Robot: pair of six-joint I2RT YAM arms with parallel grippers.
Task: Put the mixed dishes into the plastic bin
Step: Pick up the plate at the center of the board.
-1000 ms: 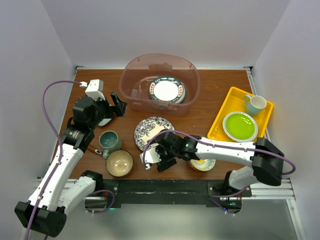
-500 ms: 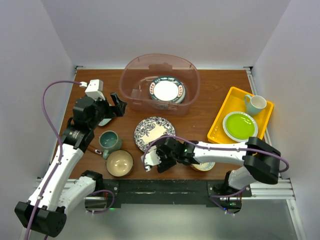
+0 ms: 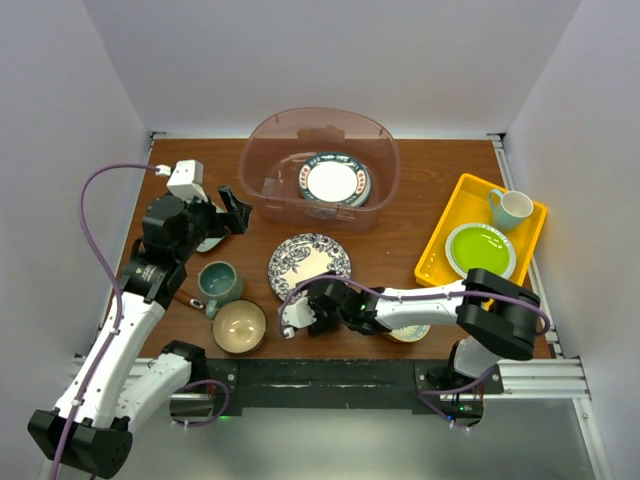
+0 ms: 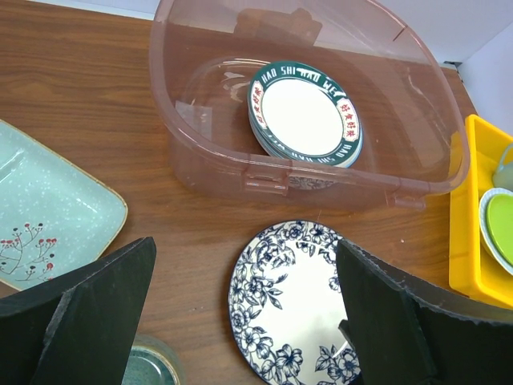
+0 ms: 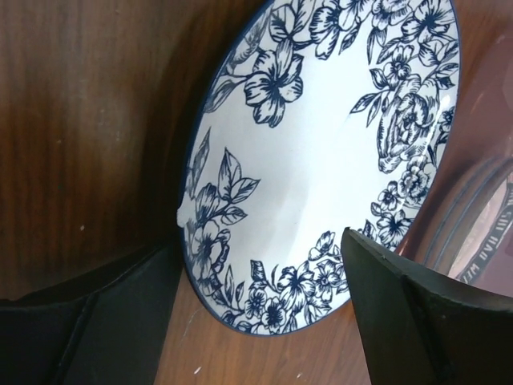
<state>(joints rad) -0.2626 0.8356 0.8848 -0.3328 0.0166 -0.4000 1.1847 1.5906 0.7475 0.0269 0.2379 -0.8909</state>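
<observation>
Both stand wide open and empty: right gripper (image 5: 260,249) straddling the one blue-patterned plate's (image 3: 308,260) near rim mid-tabletop, left gripper (image 4: 244,247) near the left edge; the one plastic bin (image 3: 262,140) at the far edge holds perhaps two stacked plates (image 3: 333,181).

The whole table (image 3: 430,190) is viewed from high above its near edge, while the blue-patterned plate (image 3: 309,262), shared by all views, is seen from some height ahead of the left gripper (image 4: 244,245), the plastic bin (image 4: 240,172) beyond its fingertips, and closely just ahead of the right gripper (image 5: 258,241).
</observation>
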